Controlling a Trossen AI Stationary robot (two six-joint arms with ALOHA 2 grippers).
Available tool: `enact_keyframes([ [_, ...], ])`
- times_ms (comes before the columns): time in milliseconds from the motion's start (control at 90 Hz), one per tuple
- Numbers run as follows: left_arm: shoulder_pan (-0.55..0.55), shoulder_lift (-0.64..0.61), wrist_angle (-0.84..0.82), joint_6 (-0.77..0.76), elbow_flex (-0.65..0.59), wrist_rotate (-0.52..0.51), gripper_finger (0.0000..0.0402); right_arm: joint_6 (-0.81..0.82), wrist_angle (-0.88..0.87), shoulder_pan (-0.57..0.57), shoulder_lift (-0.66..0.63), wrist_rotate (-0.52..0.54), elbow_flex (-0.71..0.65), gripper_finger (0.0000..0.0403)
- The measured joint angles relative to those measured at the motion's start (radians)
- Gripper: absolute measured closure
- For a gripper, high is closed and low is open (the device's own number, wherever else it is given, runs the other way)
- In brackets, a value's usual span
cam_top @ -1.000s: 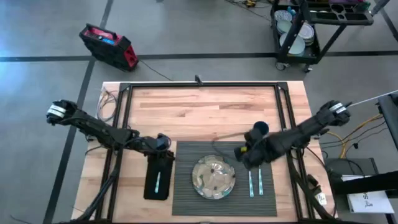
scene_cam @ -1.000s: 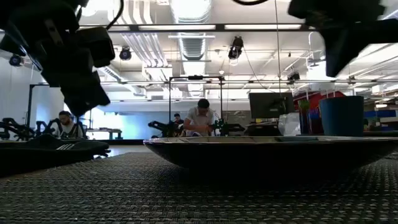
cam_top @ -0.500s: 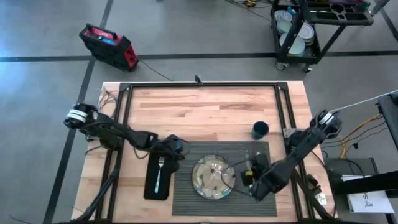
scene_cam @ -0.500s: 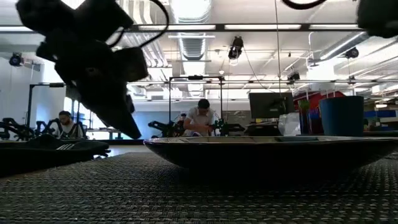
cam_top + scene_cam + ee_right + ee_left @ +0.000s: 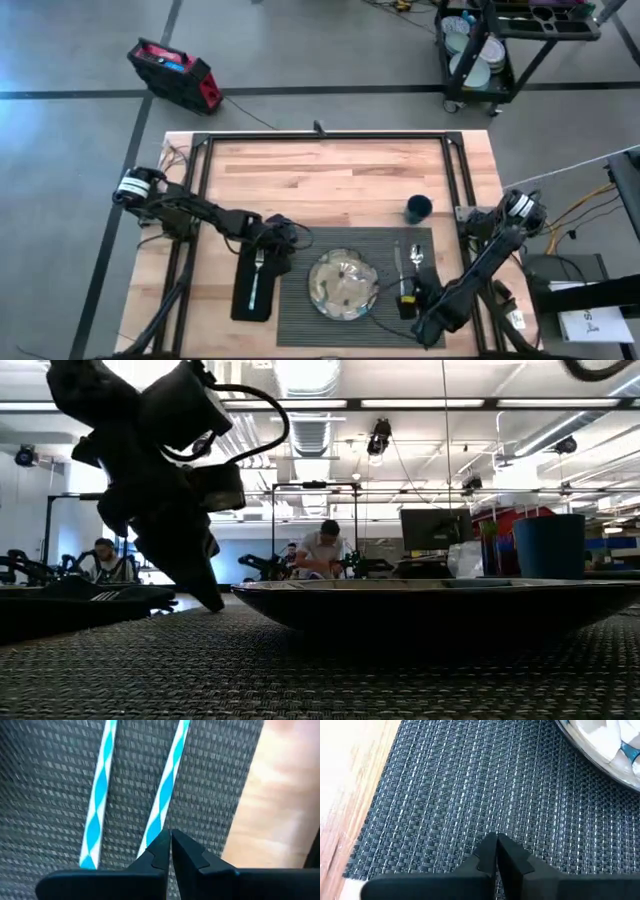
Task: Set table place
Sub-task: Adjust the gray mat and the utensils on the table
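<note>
The ribbed dark grey placemat (image 5: 310, 335) lies on the wooden table (image 5: 330, 180). On it are a glass plate (image 5: 342, 285) and two utensils with blue-and-white striped handles (image 5: 102, 785), side by side right of the plate. My left gripper (image 5: 284, 250) is shut and low over the mat's far left corner, also seen in the low view (image 5: 213, 603). My right gripper (image 5: 412, 298) is shut over the near part of the right-hand utensil's handle (image 5: 167, 795). A dark blue cup (image 5: 418, 208) stands beyond the mat. My left gripper comes slanting down from the far left, its shut fingertips (image 5: 496, 840) on the placemat's weave (image 5: 485, 805) just inside the left edge; the mat lies flat. My right gripper's shut fingertips (image 5: 169, 837) stand over the handle's near part; whether they touch it I cannot tell.
A black napkin (image 5: 243, 300) with a fork (image 5: 256, 280) on it lies left of the mat, under my left arm. The black tube frame (image 5: 325, 137) runs around the tabletop. Bare wood lies beyond the mat.
My left gripper has moved right, from over the napkin to the placemat's far left corner, and come down low over the mat. My right gripper has moved toward the table's near edge, along the utensils to their handles. Plate and utensils lie where they were.
</note>
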Motion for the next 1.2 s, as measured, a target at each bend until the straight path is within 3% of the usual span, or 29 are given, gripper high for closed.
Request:
enact_keyframes([
  [533, 0.000, -0.003, -0.024, -0.004, -0.023, 0.039, 0.0401, -0.004, 0.086, 0.010, 0.060, -0.024, 0.006, 0.0403],
  [789, 0.000, -0.011, -0.113, 0.003, -0.029, 0.046, 0.0401, -0.002, 0.115, 0.010, 0.065, -0.022, 0.006, 0.0403],
  [1200, 0.000, -0.092, -0.157, -0.008, -0.087, 0.010, 0.0401, -0.001, 0.123, 0.008, 0.065, -0.019, 0.006, 0.0403],
])
